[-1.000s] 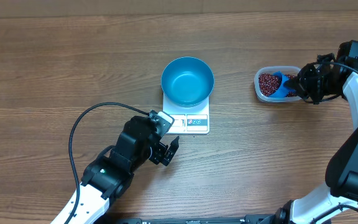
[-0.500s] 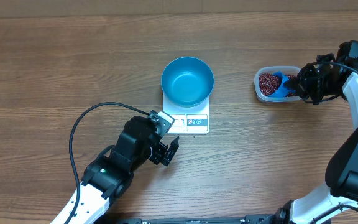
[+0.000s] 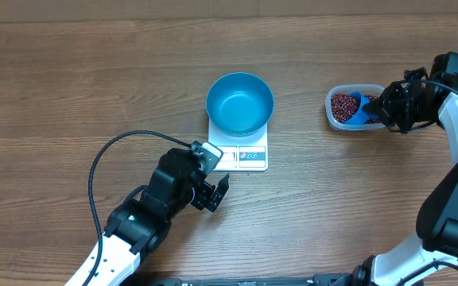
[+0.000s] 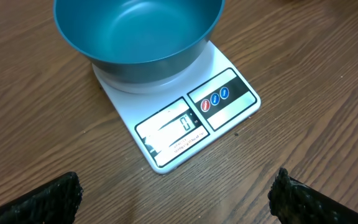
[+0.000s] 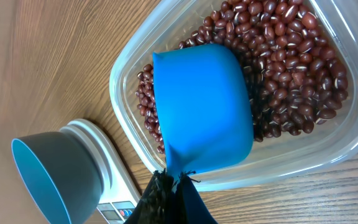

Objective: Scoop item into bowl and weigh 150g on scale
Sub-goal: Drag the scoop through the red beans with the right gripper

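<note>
- Beans (image 5: 291,68): heaped in clear tub (image 5: 347,140), well to the right of scale (image 3: 249,156); none yet in bowl (image 3: 240,103).
- Bowl: empty, seated on scale, display apparently at zero.
- Right gripper (image 5: 169,186): clamped tight on the narrow end of blue scoop (image 5: 204,106); scoop dipped among the beans, back toward the wrist camera, load hidden.
- Left gripper (image 4: 176,199): fingers spread wide, holding nothing, hovering near the scale's display edge.
- Step in hand, by judgement: filling the first scoop.
- Next: lift level, carry across to bowl, tip gently, check display; likely risk is grains rolling off in transit.
</note>
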You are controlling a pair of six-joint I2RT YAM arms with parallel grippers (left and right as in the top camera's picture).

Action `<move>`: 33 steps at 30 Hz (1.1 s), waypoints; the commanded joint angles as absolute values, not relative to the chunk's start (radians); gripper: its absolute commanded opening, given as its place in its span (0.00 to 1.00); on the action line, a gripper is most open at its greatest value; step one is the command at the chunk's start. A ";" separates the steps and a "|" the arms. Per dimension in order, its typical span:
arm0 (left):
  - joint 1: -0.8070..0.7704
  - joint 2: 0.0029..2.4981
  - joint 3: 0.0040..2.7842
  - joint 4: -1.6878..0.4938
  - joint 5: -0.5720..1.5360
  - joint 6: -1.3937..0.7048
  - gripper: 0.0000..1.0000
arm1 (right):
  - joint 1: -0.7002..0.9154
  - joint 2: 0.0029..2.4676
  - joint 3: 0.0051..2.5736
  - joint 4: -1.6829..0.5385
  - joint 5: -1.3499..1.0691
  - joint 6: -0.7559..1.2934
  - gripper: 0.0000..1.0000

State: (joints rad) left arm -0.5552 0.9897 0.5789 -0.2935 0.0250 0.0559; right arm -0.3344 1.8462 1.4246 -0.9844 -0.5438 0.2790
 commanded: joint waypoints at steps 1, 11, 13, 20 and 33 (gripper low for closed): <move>-0.548 0.995 0.577 -0.295 0.015 0.068 1.00 | -0.336 1.865 1.385 -1.015 -0.522 0.279 0.04; -0.548 0.995 0.577 -0.295 0.015 0.068 1.00 | -0.336 1.865 1.385 -1.016 -0.522 0.279 0.04; -0.548 0.995 0.577 -0.295 0.015 0.068 1.00 | -0.336 1.865 1.385 -1.016 -0.522 0.279 0.04; -0.548 0.995 0.577 -0.295 0.015 0.068 1.00 | -0.336 1.865 1.385 -1.016 -0.523 0.272 0.04; -0.548 0.995 0.577 -0.296 0.016 0.068 1.00 | -0.336 1.865 1.385 -1.017 -0.543 0.253 0.04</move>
